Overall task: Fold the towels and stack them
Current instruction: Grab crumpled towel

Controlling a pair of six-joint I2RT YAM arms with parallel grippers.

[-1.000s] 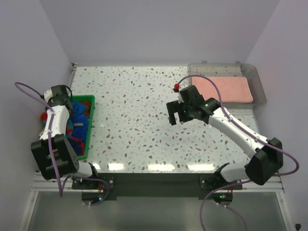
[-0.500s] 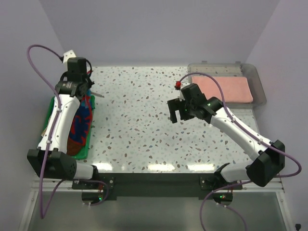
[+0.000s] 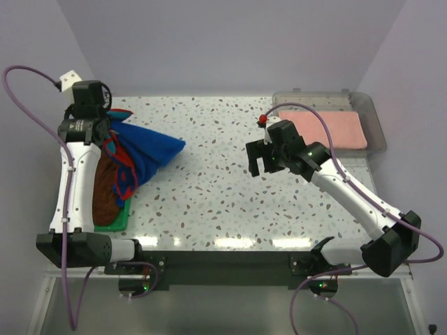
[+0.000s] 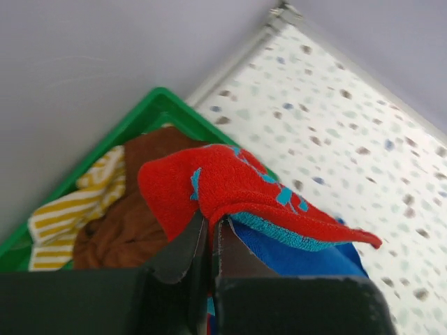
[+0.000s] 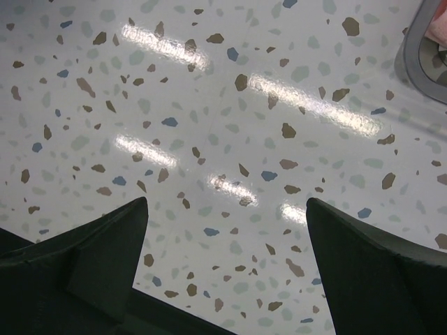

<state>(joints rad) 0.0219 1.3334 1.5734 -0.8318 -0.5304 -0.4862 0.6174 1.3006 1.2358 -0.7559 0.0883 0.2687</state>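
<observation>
Left claw (image 4: 209, 230) clamped on blue-and-red towel (image 3: 150, 150), which drapes from green basket (image 3: 112, 225) onto counter (image 3: 209, 202) | right claw (image 3: 260, 162) apart, empty, mid-counter | step: fetch towel from basket | next: probably spread it flat for folding

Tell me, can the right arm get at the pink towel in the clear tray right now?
Probably yes. The right gripper is open and empty just beside the tray, and nothing covers the pink towel.
</observation>
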